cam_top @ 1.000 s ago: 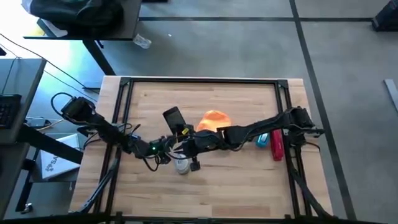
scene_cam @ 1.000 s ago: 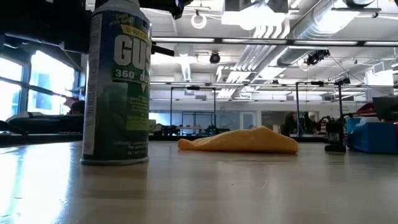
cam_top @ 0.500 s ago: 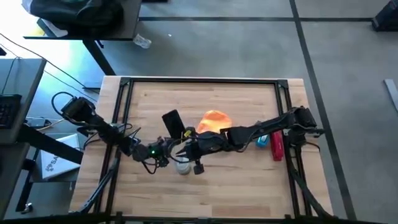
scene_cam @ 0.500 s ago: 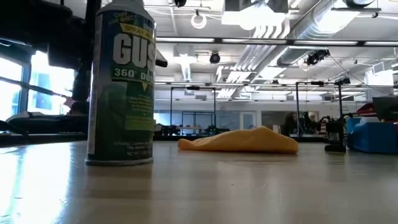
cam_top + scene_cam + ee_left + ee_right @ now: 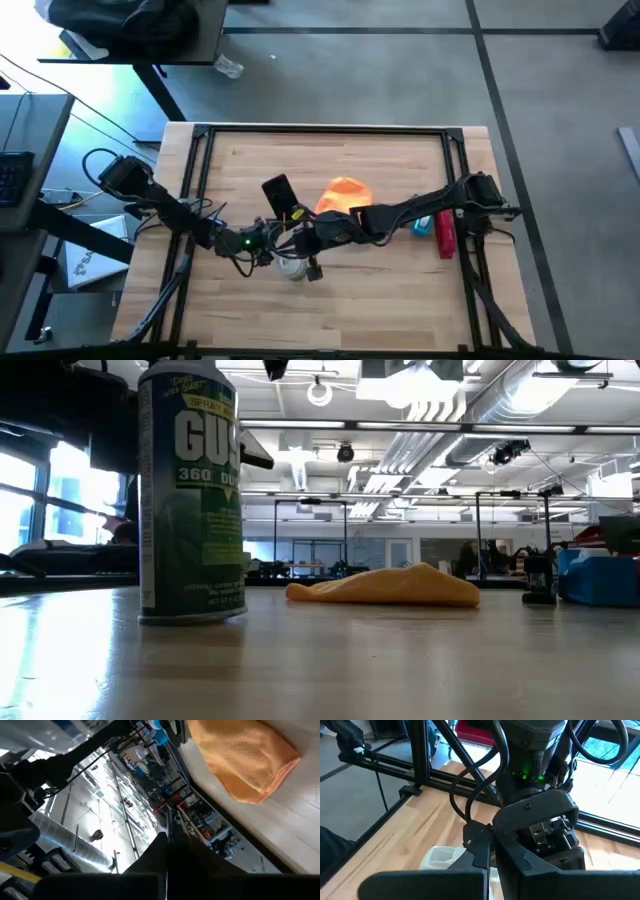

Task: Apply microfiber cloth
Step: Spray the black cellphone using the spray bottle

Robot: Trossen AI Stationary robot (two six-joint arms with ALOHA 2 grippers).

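The orange microfiber cloth (image 5: 345, 192) lies crumpled on the wooden table, right of centre (image 5: 385, 587), with no gripper on it; the left wrist view shows it ahead (image 5: 240, 760). My left gripper (image 5: 272, 232) is near the table's middle, shut on a black phone (image 5: 279, 193). My right gripper (image 5: 305, 250) is shut beside it, over a green spray can (image 5: 190, 500) that stands upright on its base. The can's white cap (image 5: 440, 859) shows next to my right fingers. My left gripper is shut on the phone's near end (image 5: 293, 212); the gripper's own body hides the contact. A thin dark edge (image 5: 167, 827) runs forward from between the fingers. The phone is not on the table in the low view. My right gripper is at the can's top; whether it touches the can, I cannot tell.
A blue thing (image 5: 423, 225) and a red one (image 5: 445, 235) lie near the table's right edge under my right arm. A black metal frame (image 5: 320, 130) runs round the table. Bare wood lies along the far and near sides.
The spray can has slid a little sideways along the table and part of the way back, staying upright. Both grippers have shifted slightly with it over the table's middle. The cloth has kept still.
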